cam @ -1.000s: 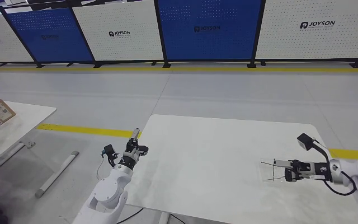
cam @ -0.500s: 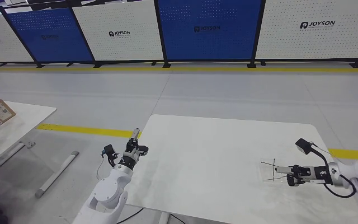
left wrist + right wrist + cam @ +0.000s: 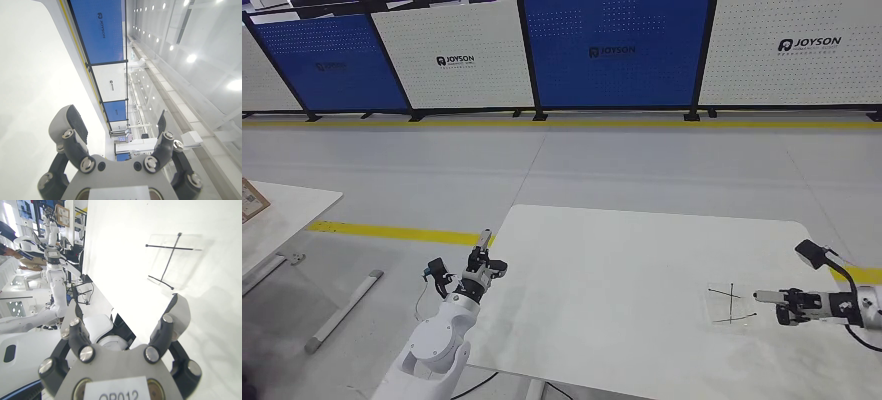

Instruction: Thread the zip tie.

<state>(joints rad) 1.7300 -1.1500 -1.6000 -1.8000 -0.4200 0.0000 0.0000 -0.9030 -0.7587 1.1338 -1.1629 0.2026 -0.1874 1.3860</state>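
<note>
Thin black zip ties point(image 3: 731, 297) lie crossed on a small clear sheet point(image 3: 720, 312) near the right end of the white table point(image 3: 622, 290). In the right wrist view the zip ties point(image 3: 171, 256) rest flat on the clear sheet point(image 3: 189, 264), a short way beyond my right gripper point(image 3: 125, 303), which is open and holds nothing. From above, the right gripper point(image 3: 759, 297) sits just right of the ties, apart from them. My left gripper point(image 3: 483, 242) stands at the table's left edge, far from the ties. In its own wrist view the left gripper point(image 3: 118, 113) is open and empty.
Bare white tabletop point(image 3: 117, 247) spreads between the two arms. Another white table point(image 3: 282, 215) stands off to the left across the floor. Blue and white panels point(image 3: 617, 50) line the back of the room.
My right arm has drawn back to the right, away from the zip ties, which stay flat on the sheet. The left arm has not moved.
</note>
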